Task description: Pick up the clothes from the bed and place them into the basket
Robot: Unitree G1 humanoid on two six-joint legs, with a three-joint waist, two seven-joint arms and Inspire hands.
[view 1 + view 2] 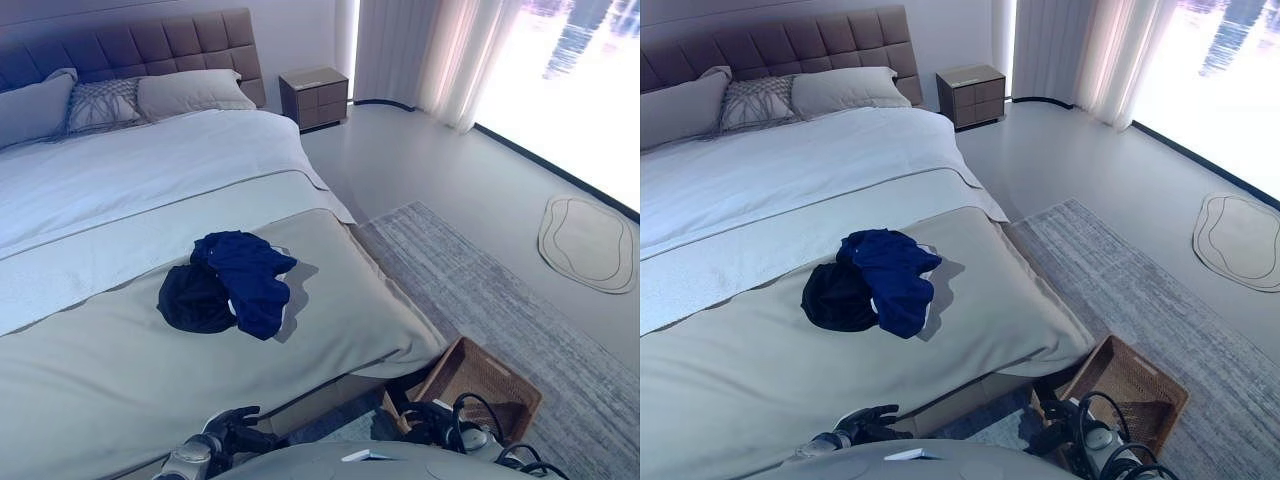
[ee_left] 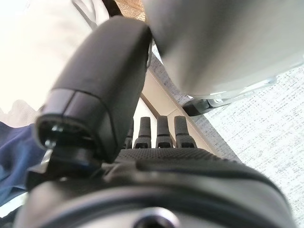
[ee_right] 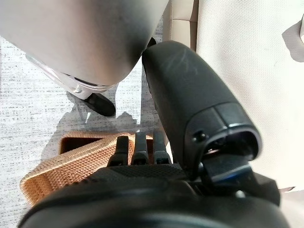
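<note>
Two garments, a black one and a dark blue one draped partly over it, lie bunched together on the grey bedspread of the wide bed, well apart from both hands, so nothing has been gathered yet. The dark left hand hangs low near the bed's foot, fingers straight and relaxed, empty. Further right, the brown woven wicker basket stands empty on the floor beside the bed's corner, ready to receive them. The right hand hovers just above it, fingers extended, holding nothing.
</note>
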